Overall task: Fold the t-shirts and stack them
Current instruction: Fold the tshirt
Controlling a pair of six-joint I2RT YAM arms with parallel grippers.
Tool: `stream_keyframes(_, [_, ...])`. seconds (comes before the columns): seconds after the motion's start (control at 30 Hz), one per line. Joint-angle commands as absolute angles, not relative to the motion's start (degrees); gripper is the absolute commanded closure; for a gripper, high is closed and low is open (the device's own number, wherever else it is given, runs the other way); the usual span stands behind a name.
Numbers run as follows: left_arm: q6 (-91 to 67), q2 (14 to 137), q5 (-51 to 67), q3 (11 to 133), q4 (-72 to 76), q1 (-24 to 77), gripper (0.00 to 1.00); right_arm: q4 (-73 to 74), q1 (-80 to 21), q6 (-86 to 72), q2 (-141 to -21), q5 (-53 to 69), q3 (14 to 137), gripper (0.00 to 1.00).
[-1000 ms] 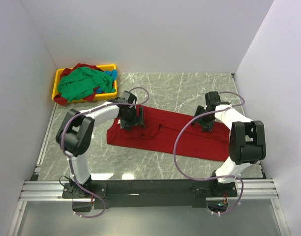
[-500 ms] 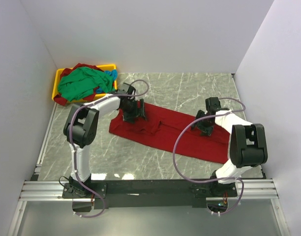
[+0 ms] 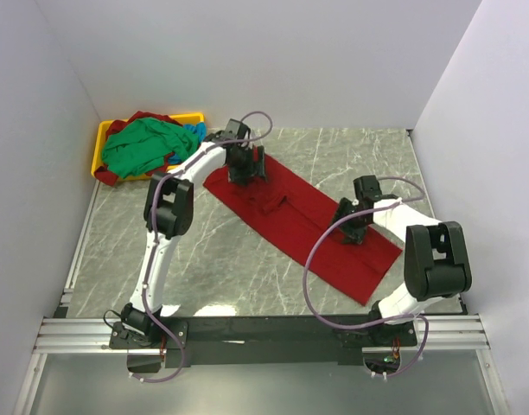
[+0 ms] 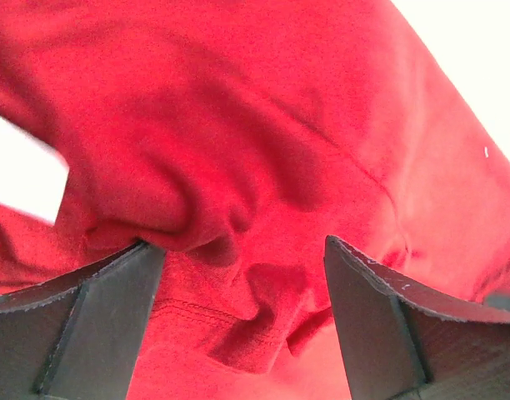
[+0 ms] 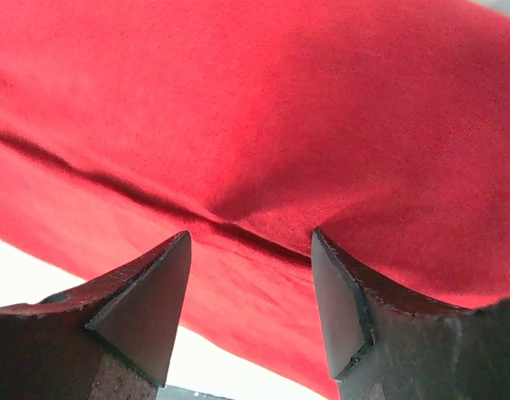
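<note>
A deep red t-shirt point(image 3: 299, 220) lies flat and diagonal on the marble table, from far left to near right. My left gripper point(image 3: 245, 166) is down on its far-left end. In the left wrist view point(image 4: 244, 246) its jaws stand apart, with bunched red cloth point(image 4: 238, 167) and a stitched hem between them. My right gripper point(image 3: 351, 226) is down on the near-right part. In the right wrist view point(image 5: 251, 237) its jaws stand apart over a fold line in the cloth point(image 5: 263, 125). A green shirt point(image 3: 143, 147), a blue one point(image 3: 195, 131) and a red one point(image 3: 143, 117) lie heaped at the far left.
The heaped shirts sit in a yellow plastic tray point(image 3: 103, 138) in the far-left corner. White walls close the table on the left, back and right. Purple cables loop from both arms over the table.
The red shirt has swung from lying almost level to a steep diagonal. My left gripper moved to the far side with its end; my right gripper moved nearer and left.
</note>
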State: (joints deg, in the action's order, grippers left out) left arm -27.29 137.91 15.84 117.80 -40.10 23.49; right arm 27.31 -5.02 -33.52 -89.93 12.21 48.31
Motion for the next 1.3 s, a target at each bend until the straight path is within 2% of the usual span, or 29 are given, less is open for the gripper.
stream_keyframes(0.0, [-23.91, 147.21, 7.65, 124.16, -44.99, 21.01, 0.14, 30.94, -9.22, -36.29, -93.95, 14.41, 45.7, 0.34])
stream_keyframes(0.23, [-23.91, 148.1, 4.57, 125.51, -44.74, 18.55, 0.14, 30.76, -16.08, -40.69, -93.26, 14.33, 47.11, 0.33])
stream_keyframes(0.43, [-23.29, 142.22, 6.49, 121.2, -39.82, 18.28, 0.14, 34.0, -19.86, -40.87, -91.06, 11.08, 50.53, 0.33])
stream_keyframes(0.73, [-27.06, 135.71, 8.97, 120.15, -38.76, 18.28, 0.14, 37.27, -20.04, -33.67, -88.68, 3.17, 54.41, 0.33])
stream_keyframes(0.9, [-30.93, 133.51, 10.63, 112.69, -36.14, 18.11, 0.14, 34.55, -20.04, -31.12, -90.44, 1.67, 52.48, 0.33])
stream_keyframes(1.27, [-30.59, 140.88, 16.43, 116.61, -33.41, 18.11, 0.14, 31.99, -21.27, -33.92, -90.7, 6.06, 47.38, 0.33])
